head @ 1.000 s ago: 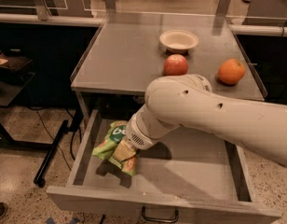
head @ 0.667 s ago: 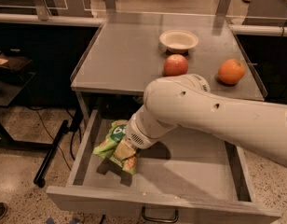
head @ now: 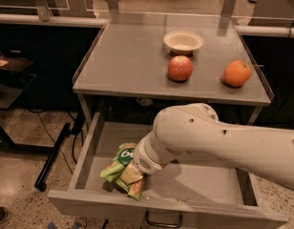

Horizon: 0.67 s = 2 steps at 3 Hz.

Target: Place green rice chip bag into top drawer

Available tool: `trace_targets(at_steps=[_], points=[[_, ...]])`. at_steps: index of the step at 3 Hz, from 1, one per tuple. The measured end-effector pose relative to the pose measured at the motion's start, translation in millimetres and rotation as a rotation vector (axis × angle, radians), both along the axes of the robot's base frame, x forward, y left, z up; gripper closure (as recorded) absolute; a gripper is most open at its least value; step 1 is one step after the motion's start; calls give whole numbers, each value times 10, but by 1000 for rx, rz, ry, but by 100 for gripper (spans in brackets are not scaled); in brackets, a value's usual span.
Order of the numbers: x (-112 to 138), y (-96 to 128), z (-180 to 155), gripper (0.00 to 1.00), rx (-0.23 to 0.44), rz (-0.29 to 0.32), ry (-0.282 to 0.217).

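The green rice chip bag (head: 122,168) is a crinkly light-green pouch. It sits low inside the open top drawer (head: 194,187), at its front left, over the flat grey bottom. My gripper (head: 131,176) is at the end of the big white arm (head: 209,137), which reaches in from the right. It is right at the bag's right side, mostly hidden by the wrist and the bag. The bag is crumpled and tilted, with its lower end close to the drawer's front wall.
On the grey table top (head: 123,56) above the drawer stand a white bowl (head: 183,41), a red apple (head: 180,68) and an orange (head: 237,73). The drawer's metal loop handle (head: 163,220) shows at the bottom. A black stand leg (head: 54,156) is on the floor to the left.
The arm has come lower into the drawer, and the bag has moved down with it, toward the drawer's front wall. The things on the table have not moved.
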State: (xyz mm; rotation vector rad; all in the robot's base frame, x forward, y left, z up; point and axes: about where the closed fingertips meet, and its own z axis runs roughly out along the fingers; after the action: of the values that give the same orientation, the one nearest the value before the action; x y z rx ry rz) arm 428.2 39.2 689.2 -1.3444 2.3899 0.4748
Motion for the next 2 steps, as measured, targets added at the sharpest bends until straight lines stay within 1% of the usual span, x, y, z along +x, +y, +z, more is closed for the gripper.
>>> trace_targets(at_steps=[1, 2], points=[[-48, -13, -115, 100, 4, -8, 6], [77, -22, -38, 100, -7, -7, -27]])
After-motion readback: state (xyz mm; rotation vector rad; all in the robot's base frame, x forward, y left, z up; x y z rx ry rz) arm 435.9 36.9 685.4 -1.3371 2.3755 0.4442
